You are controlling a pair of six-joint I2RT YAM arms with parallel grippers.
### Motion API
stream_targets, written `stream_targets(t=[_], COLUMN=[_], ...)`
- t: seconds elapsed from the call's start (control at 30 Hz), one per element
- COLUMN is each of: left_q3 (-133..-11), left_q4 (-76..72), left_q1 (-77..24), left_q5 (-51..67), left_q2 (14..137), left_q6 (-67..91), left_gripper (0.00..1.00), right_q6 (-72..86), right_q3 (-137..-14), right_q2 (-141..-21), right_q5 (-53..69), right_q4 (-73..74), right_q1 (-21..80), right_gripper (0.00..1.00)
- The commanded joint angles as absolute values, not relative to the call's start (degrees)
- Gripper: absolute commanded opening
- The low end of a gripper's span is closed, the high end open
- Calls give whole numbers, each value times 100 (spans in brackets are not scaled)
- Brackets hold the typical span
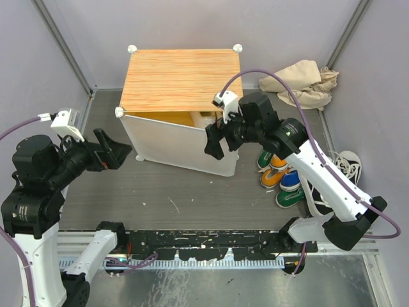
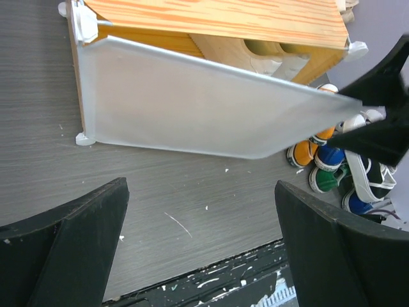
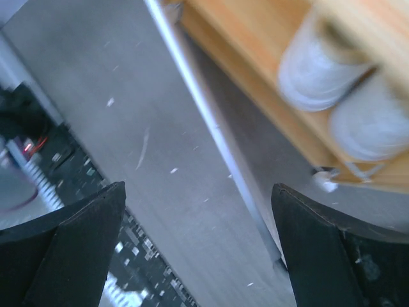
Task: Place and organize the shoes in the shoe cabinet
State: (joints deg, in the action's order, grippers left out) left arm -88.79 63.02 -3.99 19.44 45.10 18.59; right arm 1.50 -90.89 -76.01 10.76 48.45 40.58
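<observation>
The shoe cabinet [image 1: 182, 80] stands at the back with its white door [image 1: 185, 146] swung open toward the front. My right gripper [image 1: 220, 144] is open and empty at the door's free end. In the right wrist view [image 3: 198, 256] the door's edge [image 3: 211, 128] runs between the fingers, and two white shoes [image 3: 319, 64] sit on a shelf. Orange, blue and green shoes [image 1: 281, 176] lie on the floor right of the cabinet, with a black-and-white one [image 1: 345, 166] further right. My left gripper [image 1: 120, 153] is open and empty left of the door, above bare floor [image 2: 201, 249].
A beige cloth bag [image 1: 308, 83] lies at the back right. Grey walls close in on both sides. A black rail [image 1: 204, 243] runs along the near edge. The loose shoes [image 2: 326, 163] and my right gripper [image 2: 377, 128] show in the left wrist view.
</observation>
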Motion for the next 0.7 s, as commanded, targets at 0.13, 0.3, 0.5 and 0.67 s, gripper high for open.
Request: stream_targets(t=[0.13,0.3,0.5,0.67], left_q3=[-9334,-9445,-9487,-9304], left_q4=[5979,5861,5850,5610], left_q1=[-361,-360,-361,-363], left_q5=[2023,2214,2428,2956], left_q2=[4779,4977,5062,5031], left_q6=[1863,1939,2005,2243], left_gripper=[98,98,98,98], right_q6=[306,508,616,769], right_q3=[-8660,-8769,-8569,-8474], right_q2=[-6947,-6773,-6706,-7300], right_q5=[3371,3555,823,-1265], right_q4=[4233,3600,3766,4388], right_q1=[5772,6267,6267,6262], right_gripper=[100,100,100,100])
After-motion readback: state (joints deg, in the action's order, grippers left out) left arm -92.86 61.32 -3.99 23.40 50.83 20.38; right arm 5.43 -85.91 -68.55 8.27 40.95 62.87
